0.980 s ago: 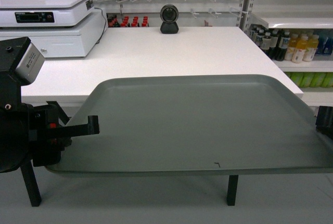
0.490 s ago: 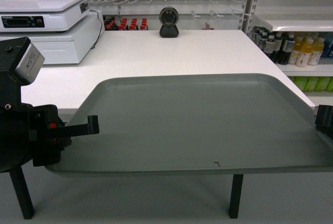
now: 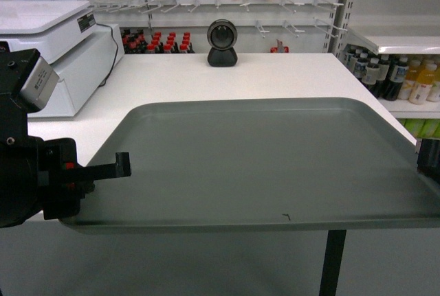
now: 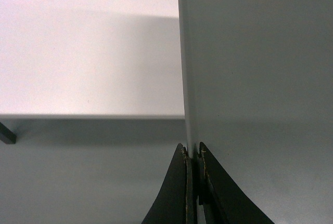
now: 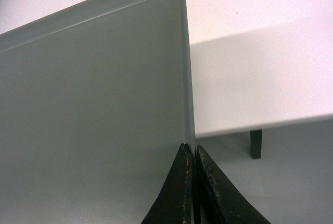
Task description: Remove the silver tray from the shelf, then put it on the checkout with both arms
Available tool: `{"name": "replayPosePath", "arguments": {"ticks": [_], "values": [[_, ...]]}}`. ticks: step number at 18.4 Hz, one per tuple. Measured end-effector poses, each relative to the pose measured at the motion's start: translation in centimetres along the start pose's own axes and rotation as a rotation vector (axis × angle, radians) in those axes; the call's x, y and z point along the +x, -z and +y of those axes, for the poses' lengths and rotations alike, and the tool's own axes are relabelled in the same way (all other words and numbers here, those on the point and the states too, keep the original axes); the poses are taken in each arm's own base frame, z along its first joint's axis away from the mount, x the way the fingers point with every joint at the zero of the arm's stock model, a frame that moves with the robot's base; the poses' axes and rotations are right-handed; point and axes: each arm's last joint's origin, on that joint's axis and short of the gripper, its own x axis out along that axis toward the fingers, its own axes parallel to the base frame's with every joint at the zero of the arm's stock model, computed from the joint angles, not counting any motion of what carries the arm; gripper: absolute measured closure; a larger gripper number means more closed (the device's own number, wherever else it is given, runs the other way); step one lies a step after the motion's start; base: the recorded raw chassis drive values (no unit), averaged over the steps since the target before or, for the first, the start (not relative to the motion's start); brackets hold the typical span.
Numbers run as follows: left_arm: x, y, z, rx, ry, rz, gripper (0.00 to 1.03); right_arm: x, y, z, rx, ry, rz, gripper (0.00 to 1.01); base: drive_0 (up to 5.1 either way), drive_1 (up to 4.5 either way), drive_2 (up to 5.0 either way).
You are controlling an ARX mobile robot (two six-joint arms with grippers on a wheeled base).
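- Since the earlier frames the checkout bench (image 3: 289,76) has drawn closer in the head view: the register (image 3: 62,55) has slid toward the left edge, the round scanner (image 3: 223,42) sits lower and larger, and the bench's front right leg (image 3: 333,262) has shifted rightward. The silver tray (image 3: 261,165) keeps the same place in the view, so the base seems to be rolling forward with the tray carried along.
- At the left, the left hand (image 4: 193,156) is closed tight on the tray's short left rim, its two black fingers (image 4: 179,182) pinching the thin edge between them. In the left wrist view the bench's front edge lies below and to the left of the rim.
- In the middle, the tray is held level in the air, clear of the shelf (image 3: 395,35), with its far long edge already overlapping the bench's front edge and its near half hanging past that edge over the floor.
- At the right, the right hand (image 5: 193,154) is likewise clamped on the short right rim; the right wrist view shows the bench's front edge running on to the right past the tray's rim.
- Judged from this, the lift-off is done and the approach is under way; the tray likely needs carrying further in over the bench before both arms lower it together and let go.
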Motion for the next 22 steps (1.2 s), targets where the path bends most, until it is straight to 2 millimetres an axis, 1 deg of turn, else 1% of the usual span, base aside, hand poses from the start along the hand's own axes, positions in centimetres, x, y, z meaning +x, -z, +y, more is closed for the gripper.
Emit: {"name": "replayPosePath", "arguments": {"ticks": [10,11,18,19,20,22], "values": [[0.0,0.0,0.0,-0.001,0.0,-0.004,1.0,0.0,0.0,0.0,0.0,-0.002,-0.003,0.98,0.0,4.1,-4.2],[0.0,0.0,0.0,0.0,-0.001,-0.001,1.0,0.0,-0.1,0.0,0.0,-0.003,-0.007,0.98,-2.9,4.95,-2.1],[0.0,0.0,0.0,0.001,-0.008,-0.005,1.0,0.1,0.0,0.0,0.0,-0.001,0.0,0.98,0.0,0.0,0.0],[1.5,-0.9,-1.4,0.052,-0.192,-0.121,1.0,1.1,-1.0,0.4,-0.034,-0.121,-0.079,0.98,0.0,0.0,0.0],[2.7,-1.9,-1.9,0.08,-0.228,-0.143,1.0,2.2,-1.9,0.8,-0.053,-0.149,-0.112,0.98,0.0,0.0,0.0],[5.3,-4.1,-2.3,0.111,-0.246,-0.166,0.99,5.0,-3.4,1.3,-0.075,-0.152,-0.146,0.98,0.0,0.0,0.0]]}}
